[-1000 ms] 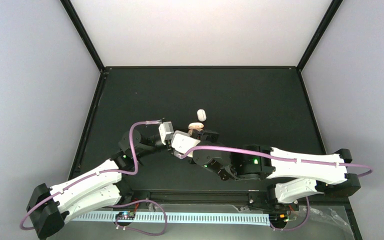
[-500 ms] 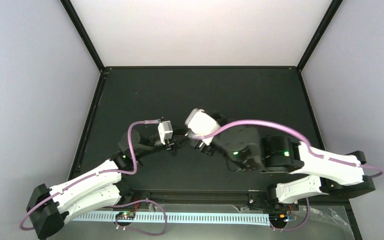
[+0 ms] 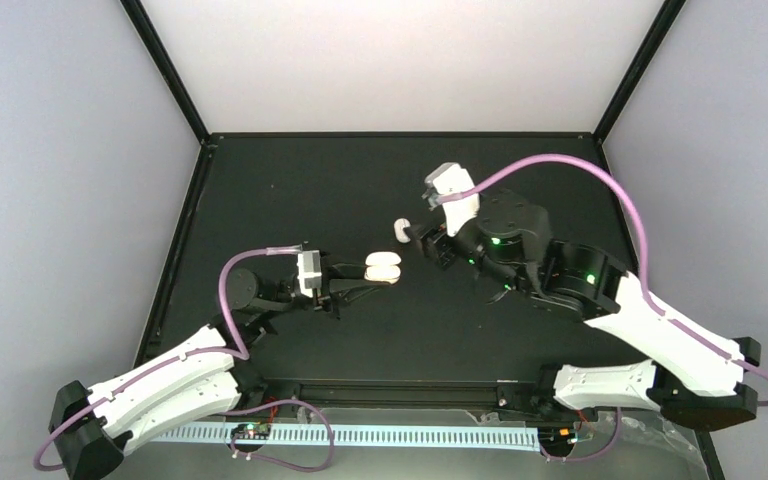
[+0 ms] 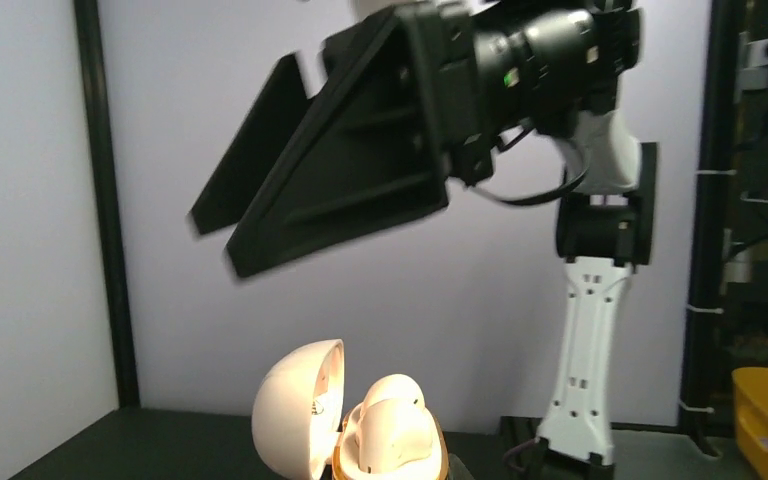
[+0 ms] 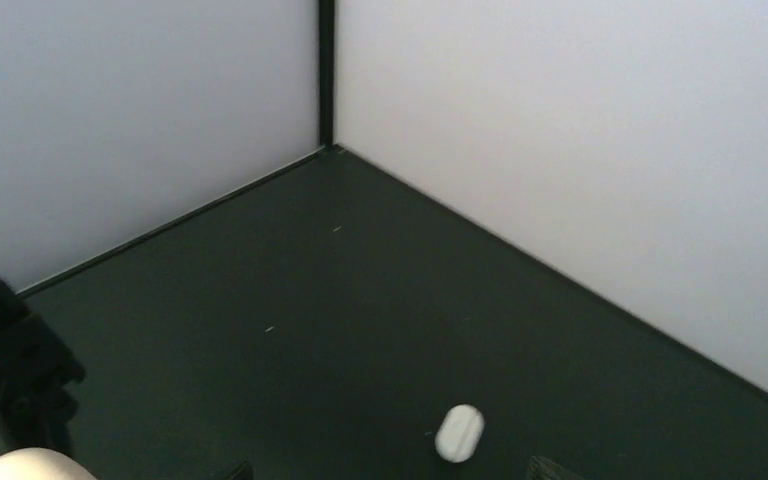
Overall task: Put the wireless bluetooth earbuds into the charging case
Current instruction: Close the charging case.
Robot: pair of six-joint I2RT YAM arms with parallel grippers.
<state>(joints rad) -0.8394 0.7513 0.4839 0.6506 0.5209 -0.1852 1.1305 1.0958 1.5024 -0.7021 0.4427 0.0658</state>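
Black table (image 3: 290, 190), left tool (image 3: 358, 280) clamping open charging case (image 3: 381, 268), right tool (image 3: 424, 241) spread, fingertips (image 5: 550, 466) cropped, near earbud (image 3: 400, 231).

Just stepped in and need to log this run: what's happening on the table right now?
The left claw holds the opened charging case. The right claw is open and empty, beside a loose earbud lying on the table. That earbud is not yet in the case.

Reaches low and forward with left gripper (image 3: 368, 272) clamped shut. Hovers right gripper (image 3: 422, 240) opposite, fingers spread apart.
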